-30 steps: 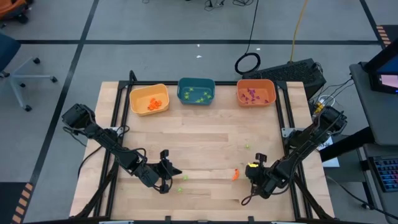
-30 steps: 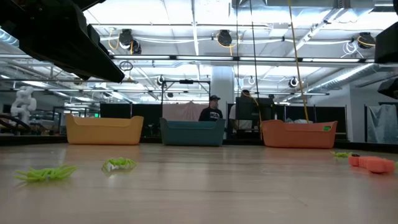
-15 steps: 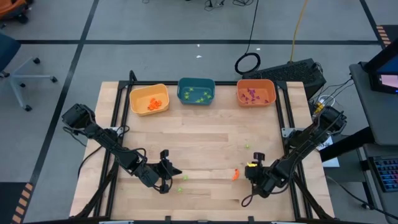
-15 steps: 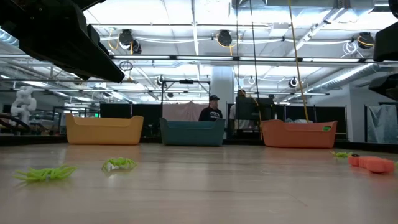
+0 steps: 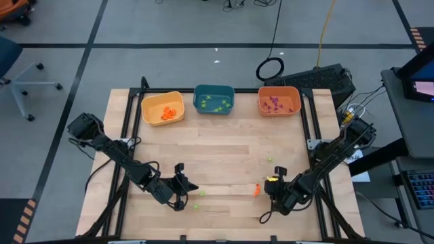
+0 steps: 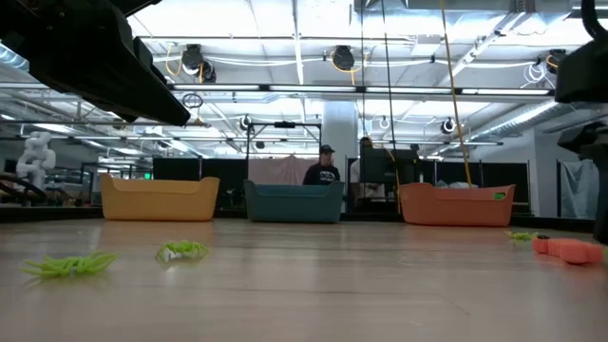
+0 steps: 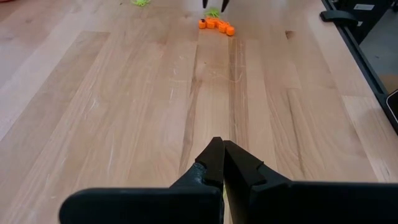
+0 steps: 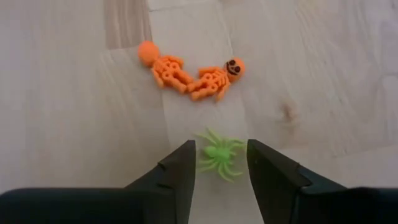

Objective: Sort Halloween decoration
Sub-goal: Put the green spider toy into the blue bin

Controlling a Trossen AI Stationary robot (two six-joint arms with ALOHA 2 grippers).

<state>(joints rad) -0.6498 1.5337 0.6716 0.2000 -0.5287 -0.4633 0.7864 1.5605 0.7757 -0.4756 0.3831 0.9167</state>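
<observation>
The right hand point(image 8: 217, 165) is hanging low over the wooden surface point(image 5: 224, 156), near its front right part. Its two fingers point(image 8: 180, 171) are standing apart, and a little green spider point(image 8: 217, 155) is lying between them. The hand is not squeezing it. Two orange skeletons point(image 8: 189, 73) are lying on the surface just past the spider. The left hand point(image 7: 219, 163) is sitting near the front left with its fingers pressed together, holding nothing. Two more green trinkets point(image 6: 180, 251) are lying near it. Other trinkets are sitting in the yellow bin point(image 5: 163, 108), teal bin point(image 5: 214, 99) and orange bin point(image 5: 279, 101) at the back.
</observation>
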